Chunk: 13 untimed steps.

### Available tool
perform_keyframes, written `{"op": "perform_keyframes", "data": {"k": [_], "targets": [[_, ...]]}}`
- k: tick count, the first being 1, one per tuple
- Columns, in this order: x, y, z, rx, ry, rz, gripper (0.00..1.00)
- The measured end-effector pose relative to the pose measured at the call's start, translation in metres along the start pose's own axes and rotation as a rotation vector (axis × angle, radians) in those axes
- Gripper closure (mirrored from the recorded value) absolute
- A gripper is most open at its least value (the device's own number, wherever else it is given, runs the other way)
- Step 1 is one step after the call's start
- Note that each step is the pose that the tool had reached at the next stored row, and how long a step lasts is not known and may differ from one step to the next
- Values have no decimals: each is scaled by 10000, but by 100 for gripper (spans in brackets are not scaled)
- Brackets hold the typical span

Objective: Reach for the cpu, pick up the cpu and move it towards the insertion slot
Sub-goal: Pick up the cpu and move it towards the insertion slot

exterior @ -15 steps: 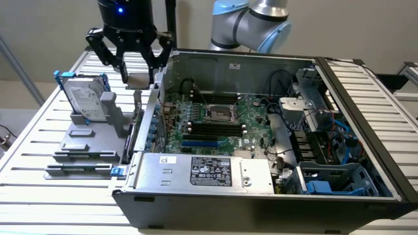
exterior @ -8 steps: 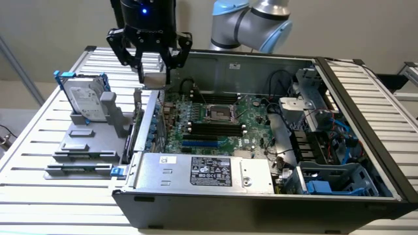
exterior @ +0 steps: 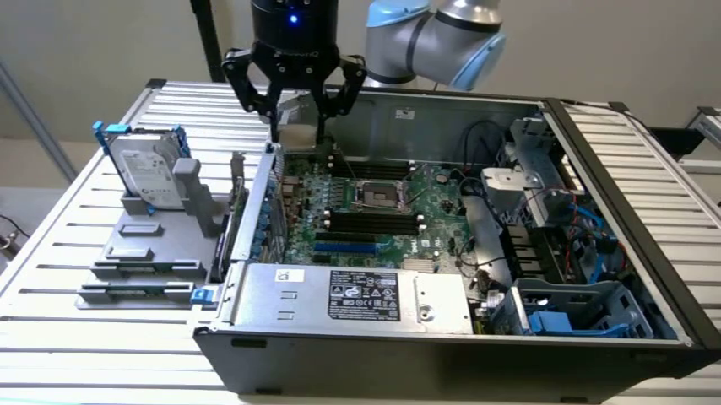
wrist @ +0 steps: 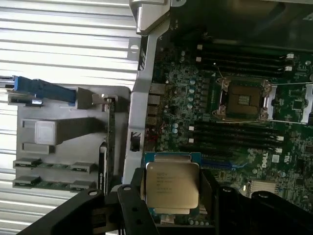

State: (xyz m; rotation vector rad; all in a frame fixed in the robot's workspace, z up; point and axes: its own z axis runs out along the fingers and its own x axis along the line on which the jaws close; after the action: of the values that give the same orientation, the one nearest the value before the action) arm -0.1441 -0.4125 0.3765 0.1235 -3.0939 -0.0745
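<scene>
cpu flat, silver face up, square | clamped between gripper fingers | insertion slot well apart

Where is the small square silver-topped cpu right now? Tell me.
The small square silver-topped cpu is held between the fingers of the black gripper, above the back corner of the open case on the exterior view's left, short of the silver-framed insertion slot.

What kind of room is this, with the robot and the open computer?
Probably a robotics lab or test bench. An opened computer case lies on a slatted metal table, parts sit in a grey holder, and the robot's pincer holds a cpu above the motherboard.
</scene>
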Motion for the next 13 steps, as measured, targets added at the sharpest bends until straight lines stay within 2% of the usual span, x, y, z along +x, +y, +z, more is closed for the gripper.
{"op": "perform_keyframes", "data": {"k": [6,13], "targets": [[-245,26,-9,-1,0,-1,45],[-470,91,-15,-1,0,-1,45]]}}
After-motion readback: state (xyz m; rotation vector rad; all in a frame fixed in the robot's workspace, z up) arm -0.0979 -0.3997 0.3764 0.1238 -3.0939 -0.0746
